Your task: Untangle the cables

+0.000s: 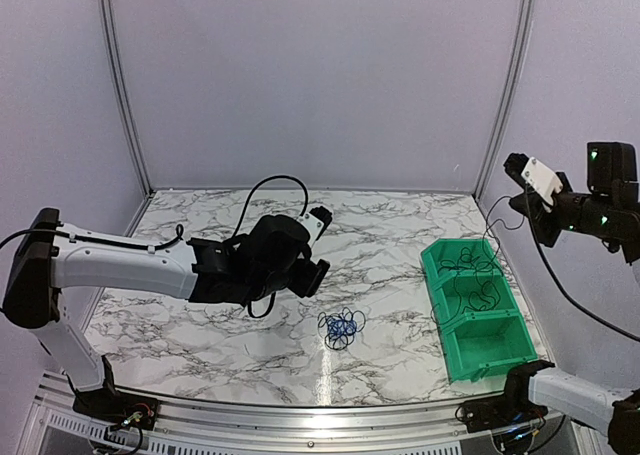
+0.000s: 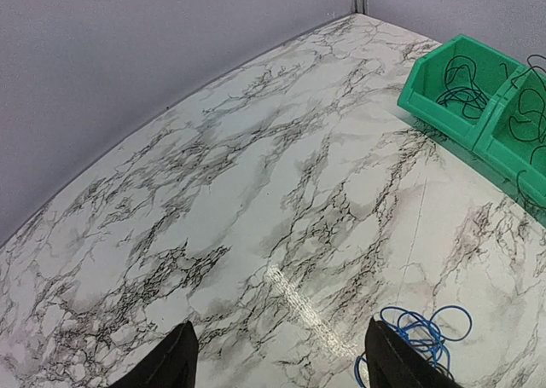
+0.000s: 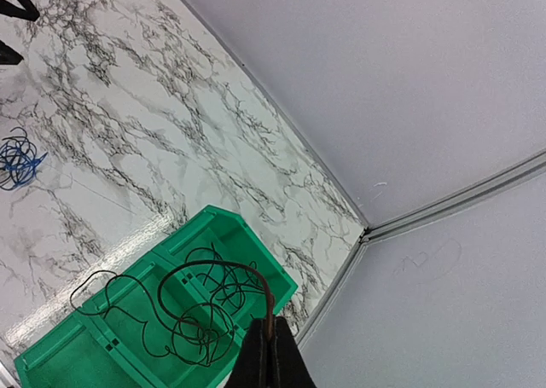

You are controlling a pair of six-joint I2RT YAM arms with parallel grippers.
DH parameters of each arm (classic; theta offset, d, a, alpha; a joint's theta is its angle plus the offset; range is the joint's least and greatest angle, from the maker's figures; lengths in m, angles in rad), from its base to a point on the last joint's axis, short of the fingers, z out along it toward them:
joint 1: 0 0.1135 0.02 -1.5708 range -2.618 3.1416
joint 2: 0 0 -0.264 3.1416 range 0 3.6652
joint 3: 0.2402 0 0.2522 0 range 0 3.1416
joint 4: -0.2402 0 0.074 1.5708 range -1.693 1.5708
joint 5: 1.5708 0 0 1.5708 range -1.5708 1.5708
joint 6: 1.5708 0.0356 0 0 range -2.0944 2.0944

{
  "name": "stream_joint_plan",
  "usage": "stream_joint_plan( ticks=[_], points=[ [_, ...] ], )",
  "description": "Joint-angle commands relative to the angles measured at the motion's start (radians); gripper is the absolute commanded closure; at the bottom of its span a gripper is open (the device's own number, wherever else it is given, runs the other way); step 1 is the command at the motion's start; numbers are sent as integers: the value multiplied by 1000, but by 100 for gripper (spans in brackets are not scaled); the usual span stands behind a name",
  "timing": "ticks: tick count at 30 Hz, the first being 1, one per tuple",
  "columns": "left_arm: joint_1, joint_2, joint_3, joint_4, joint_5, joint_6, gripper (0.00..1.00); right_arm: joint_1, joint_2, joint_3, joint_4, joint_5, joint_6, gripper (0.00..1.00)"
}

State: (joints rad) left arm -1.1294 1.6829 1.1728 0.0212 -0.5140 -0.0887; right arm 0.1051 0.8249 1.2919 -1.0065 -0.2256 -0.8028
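Hovering left fingers apart, blue tangle on table just to their right; right fingers clamped on black strand.

**Surface**: white marble pattern with grey-black veins. **Bin**, 3 o'clock: bright green, its wires black. **Tangle**, 6 o'clock: blue with some black. **Walls**: pale lilac-grey. **Left arm**, 9 o'clock: white; left pincer black. **Right pincer** and its strand: dark.
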Motion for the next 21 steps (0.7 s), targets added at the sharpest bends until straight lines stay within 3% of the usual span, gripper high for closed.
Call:
stream_joint_plan(
  ticks=[1,10,21],
  points=[
    [2,-33,-12,-18,8,-4,31,-8,29,148,-30,-35,31,100],
    [0,-42,-12,-19,4,-3,31,-8,60,242,-76,-88,46,100],
    [-3,-46,-13,-19,4,-2,31,-8,36,140,-60,-37,43,100]
  ],
)
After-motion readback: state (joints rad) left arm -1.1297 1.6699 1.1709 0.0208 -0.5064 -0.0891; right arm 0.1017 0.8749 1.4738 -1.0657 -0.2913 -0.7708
